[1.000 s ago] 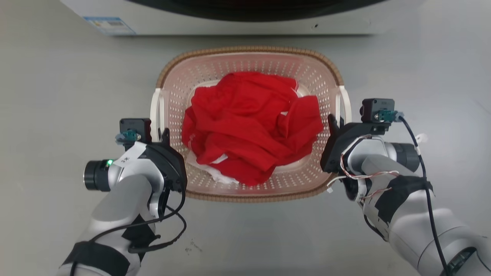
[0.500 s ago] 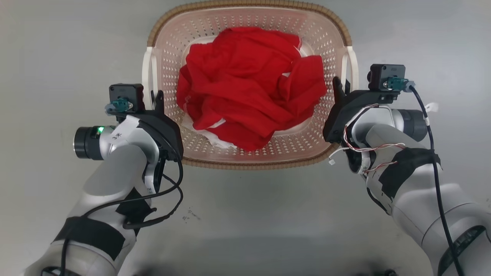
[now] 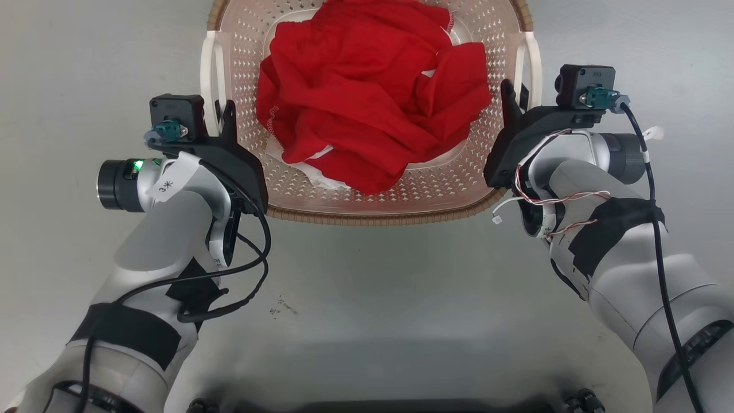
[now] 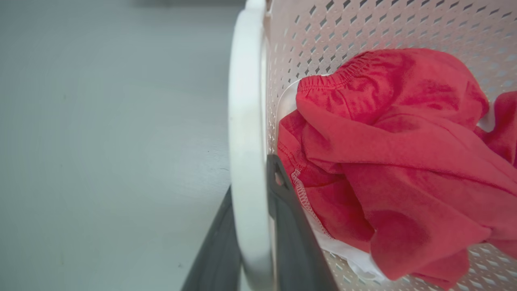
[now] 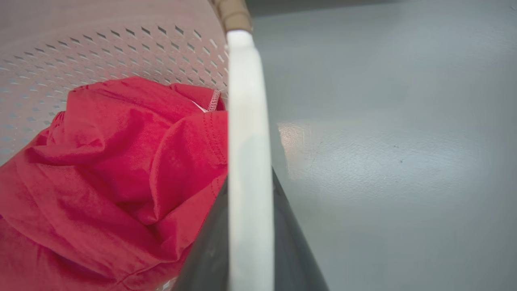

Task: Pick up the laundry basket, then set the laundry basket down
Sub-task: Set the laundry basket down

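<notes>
The laundry basket (image 3: 373, 217) is pale pink and perforated with a brown woven rim, and it reaches past the top edge of the head view. A heap of red clothes (image 3: 373, 97) over some white fabric lies inside it. My left gripper (image 3: 223, 117) is shut on the basket's white left handle (image 3: 209, 80). In the left wrist view, the left gripper (image 4: 250, 190) has one dark finger on each side of that handle (image 4: 246, 121). My right gripper (image 3: 513, 97) is shut on the white right handle (image 3: 533, 63). In the right wrist view, the right gripper (image 5: 250, 190) straddles the handle (image 5: 246, 121).
Smooth grey floor (image 3: 367, 298) lies all around and under the basket, with a soft shadow on it. My own dark base (image 3: 373, 406) shows along the bottom edge of the head view. Both forearms flank the basket.
The basket, held at both handles, now looks larger and sits higher in the head view. The whole view has shifted, and the washing machine has left its top.
</notes>
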